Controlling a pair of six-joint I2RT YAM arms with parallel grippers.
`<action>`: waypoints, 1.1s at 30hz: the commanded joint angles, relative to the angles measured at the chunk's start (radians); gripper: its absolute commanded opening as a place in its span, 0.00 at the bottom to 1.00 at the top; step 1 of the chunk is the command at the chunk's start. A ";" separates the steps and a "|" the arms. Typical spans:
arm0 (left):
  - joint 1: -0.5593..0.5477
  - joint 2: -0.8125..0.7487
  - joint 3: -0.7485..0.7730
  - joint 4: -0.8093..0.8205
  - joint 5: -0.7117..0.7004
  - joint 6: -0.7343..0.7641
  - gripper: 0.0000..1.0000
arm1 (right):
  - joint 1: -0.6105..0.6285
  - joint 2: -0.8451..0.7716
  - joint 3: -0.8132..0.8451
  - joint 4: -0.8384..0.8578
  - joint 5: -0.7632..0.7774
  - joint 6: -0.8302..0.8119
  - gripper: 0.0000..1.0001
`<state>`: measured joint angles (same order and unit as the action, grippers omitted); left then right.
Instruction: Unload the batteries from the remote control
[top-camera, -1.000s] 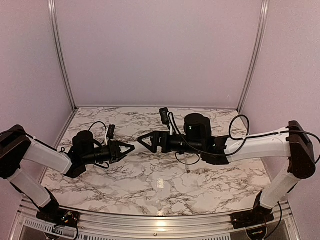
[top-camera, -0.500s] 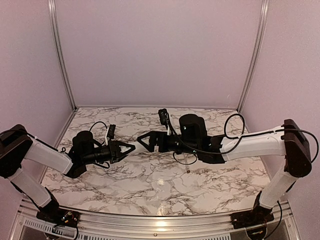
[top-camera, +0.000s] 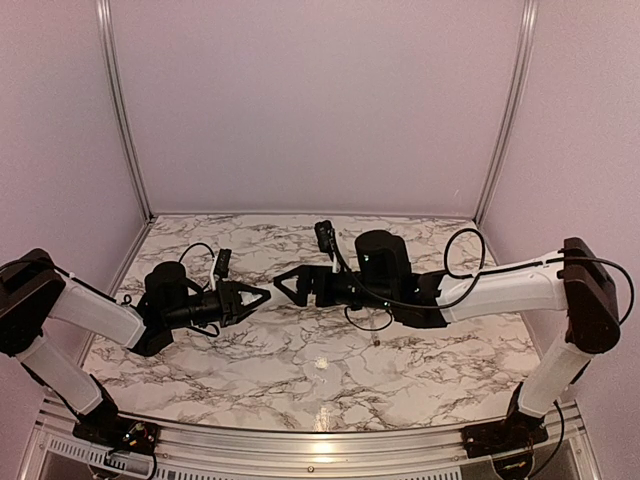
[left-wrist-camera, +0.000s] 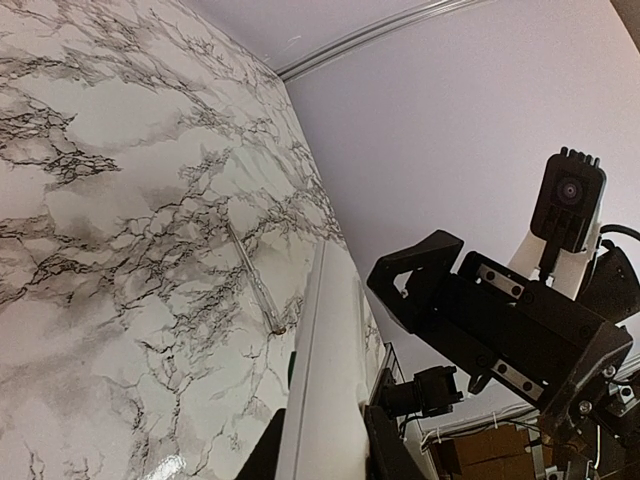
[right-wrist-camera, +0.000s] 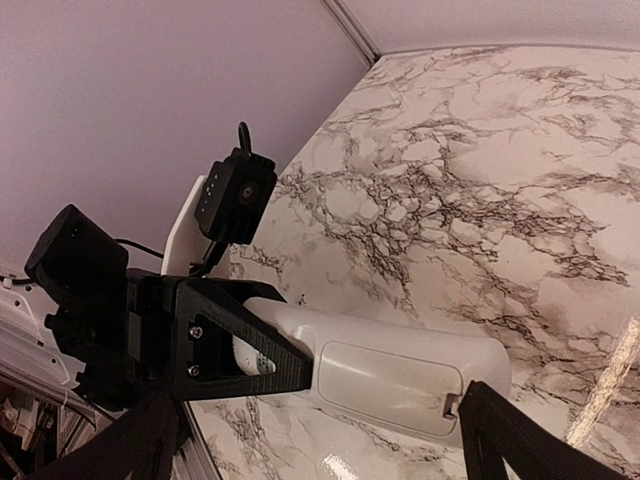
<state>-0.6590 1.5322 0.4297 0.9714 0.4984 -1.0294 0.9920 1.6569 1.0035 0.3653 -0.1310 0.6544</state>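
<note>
Two tools meet almost tip to tip above the marble tabletop (top-camera: 330, 375). The left tool (top-camera: 262, 297) is clamped on one end of the remote (right-wrist-camera: 400, 375), a white bar held off the surface and pointing toward the right tool (top-camera: 285, 287). That one stands wide open, holding nothing, close to the remote's free end. A thin grey stick (left-wrist-camera: 250, 275) lies on the tabletop.

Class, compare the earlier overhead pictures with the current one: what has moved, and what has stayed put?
The right gripper eased slightly leftward, a little nearer the left gripper, with its jaws wide open throughout. Nothing was taken hold of or let go. The left gripper stayed in place, jaws clamped on the remote control.
</note>
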 joint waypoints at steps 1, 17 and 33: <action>0.004 -0.007 -0.006 0.045 0.017 0.007 0.00 | 0.009 0.026 0.044 -0.015 -0.007 -0.004 0.96; 0.004 -0.014 -0.008 0.041 0.014 0.012 0.00 | 0.008 0.045 0.058 -0.025 -0.024 -0.003 0.96; 0.005 -0.038 -0.009 0.024 0.011 0.031 0.00 | 0.008 0.055 0.051 -0.026 -0.031 -0.001 0.96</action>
<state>-0.6582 1.5299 0.4229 0.9668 0.4973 -1.0237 0.9920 1.6909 1.0210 0.3584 -0.1497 0.6544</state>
